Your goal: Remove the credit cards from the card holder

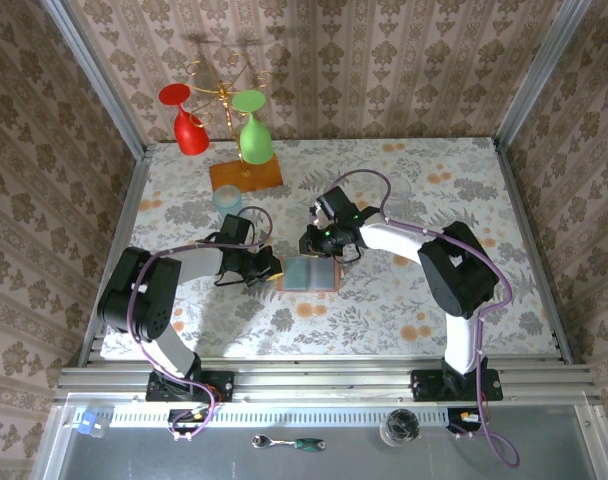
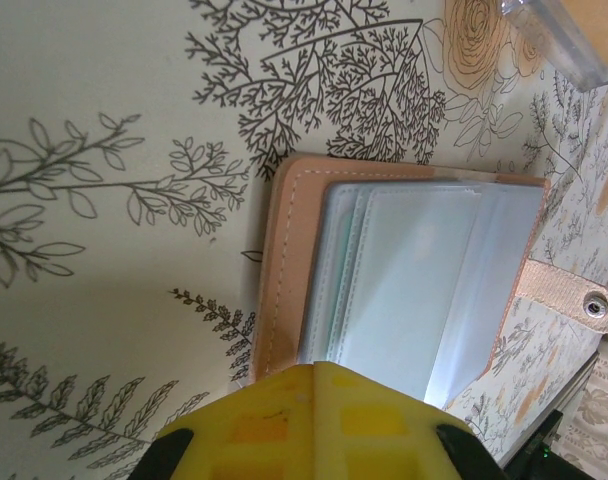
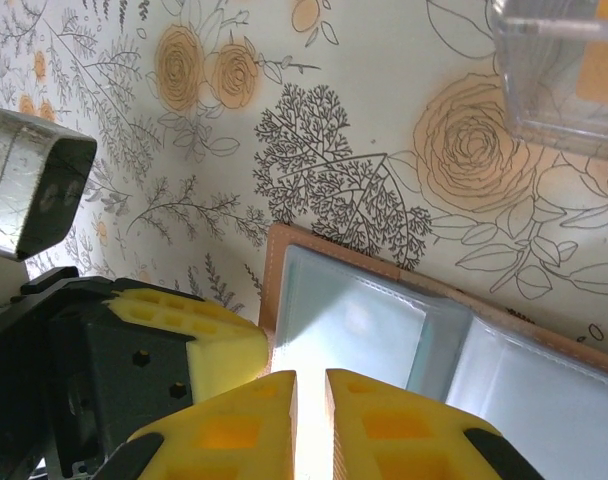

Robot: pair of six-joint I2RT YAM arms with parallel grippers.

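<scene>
Top view: card holder [image 1: 309, 272] lay open at frame centre, left gripper [image 1: 273, 269] at its left edge, right gripper [image 1: 314, 252] above.
Left wrist: left fingers [image 2: 284, 425] were clenched at the holder's lower edge. Plastic sleeves [image 2: 414, 280] judged thin, floppy and slippery.
Right wrist: right fingers [image 3: 234, 430] had nearly met; grasp untellable. Best pinched by an exposed card edge.

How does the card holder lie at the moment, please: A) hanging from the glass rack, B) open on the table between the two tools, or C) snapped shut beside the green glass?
B: the card holder lies open on the table, clear sleeves facing up, with the left tool and right tool at its edges.
</scene>
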